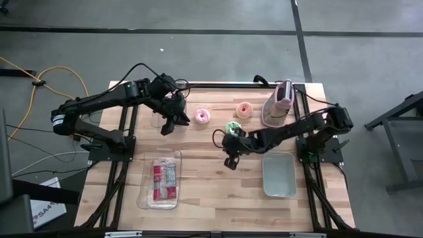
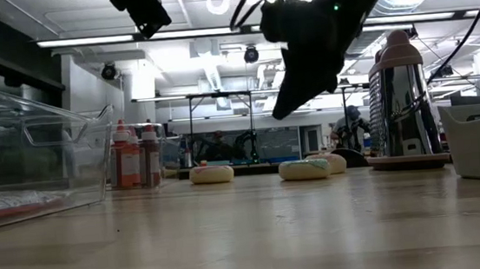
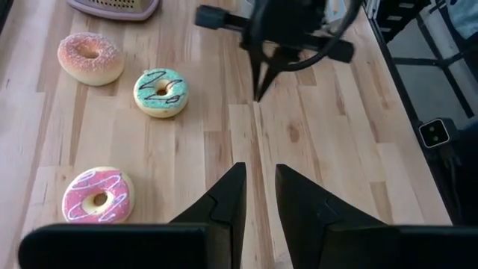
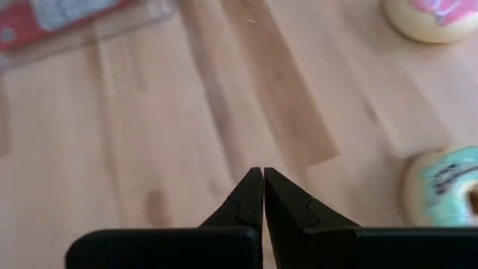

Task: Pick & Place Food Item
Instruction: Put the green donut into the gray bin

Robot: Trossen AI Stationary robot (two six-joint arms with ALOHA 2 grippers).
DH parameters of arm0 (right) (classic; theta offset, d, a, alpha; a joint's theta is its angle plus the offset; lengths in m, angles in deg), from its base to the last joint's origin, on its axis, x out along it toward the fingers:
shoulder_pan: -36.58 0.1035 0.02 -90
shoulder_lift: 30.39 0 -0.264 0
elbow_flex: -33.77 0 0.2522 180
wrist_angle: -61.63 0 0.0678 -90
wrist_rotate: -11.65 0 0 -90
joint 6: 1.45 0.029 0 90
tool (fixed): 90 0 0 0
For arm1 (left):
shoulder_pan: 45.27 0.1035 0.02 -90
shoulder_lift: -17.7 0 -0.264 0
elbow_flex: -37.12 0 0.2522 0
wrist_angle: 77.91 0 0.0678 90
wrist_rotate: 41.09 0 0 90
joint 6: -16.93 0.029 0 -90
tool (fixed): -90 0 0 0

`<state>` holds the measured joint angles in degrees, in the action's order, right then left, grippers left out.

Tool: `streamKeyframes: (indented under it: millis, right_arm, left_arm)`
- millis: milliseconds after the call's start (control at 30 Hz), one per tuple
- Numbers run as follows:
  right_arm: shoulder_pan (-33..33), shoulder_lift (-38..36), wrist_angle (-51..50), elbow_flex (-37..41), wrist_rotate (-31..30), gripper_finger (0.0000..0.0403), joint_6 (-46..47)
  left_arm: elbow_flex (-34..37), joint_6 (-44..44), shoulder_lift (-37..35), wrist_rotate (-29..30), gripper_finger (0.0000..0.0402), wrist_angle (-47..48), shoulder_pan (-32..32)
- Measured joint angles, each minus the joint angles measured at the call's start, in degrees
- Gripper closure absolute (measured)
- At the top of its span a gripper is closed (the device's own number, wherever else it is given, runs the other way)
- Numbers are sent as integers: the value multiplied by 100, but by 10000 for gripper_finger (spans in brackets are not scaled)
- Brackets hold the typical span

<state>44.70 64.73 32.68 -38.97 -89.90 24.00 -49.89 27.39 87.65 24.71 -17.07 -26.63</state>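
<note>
Three doughnuts lay in a row toward the far edge of the tabletop (image 1: 218,178): pink doughnut (image 1: 201,117), green doughnut (image 1: 232,127), orange doughnut (image 1: 244,110). None was held. Right pincer (image 1: 230,160) hung closed and empty just nearside of the green one. Left pincer (image 1: 170,125) hung slightly parted, empty, beside the pink one.

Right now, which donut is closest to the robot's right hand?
The green-frosted donut with dark squiggles. It lies right beside the right hand, while the pink donut and the sugary orange donut sit farther off.
</note>
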Motion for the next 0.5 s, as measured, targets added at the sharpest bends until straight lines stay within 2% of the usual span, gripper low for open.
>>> streamKeyframes:
  millis: [500]
  right_arm:
    - [-734,-32,-711,-6,-49,401,-1919]
  left_arm:
    - [2,0,0,0,332,2,-4]
